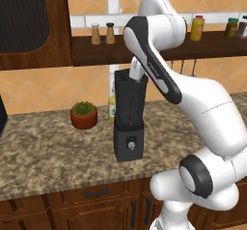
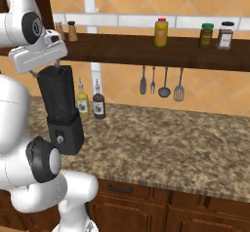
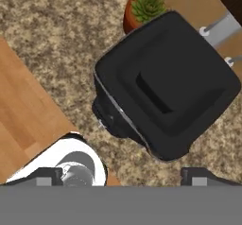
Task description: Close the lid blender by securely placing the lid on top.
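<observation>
The black blender (image 1: 129, 122) stands on the granite counter (image 1: 43, 151), with its dark jar on a boxy base that has a round front knob. From above, the flat black squarish lid (image 3: 165, 82) covers the jar's mouth, its raised centre grip facing the camera. The lid looks level and square with the jar. My gripper (image 3: 123, 174) hangs just above it, open, with its fingertips (image 3: 47, 176) spread wide to either side and nothing between them. In the base views the hand (image 2: 41, 55) sits right over the top of the blender (image 2: 61, 109), the lid still showing below it.
A terracotta pot with a green plant (image 1: 84, 115) stands left of the blender. A yellowish bottle (image 2: 82, 104) and a dark bottle (image 2: 98, 104) stand behind it by the wall. Utensils (image 2: 161, 82) hang under a wooden shelf (image 2: 146, 48) carrying jars.
</observation>
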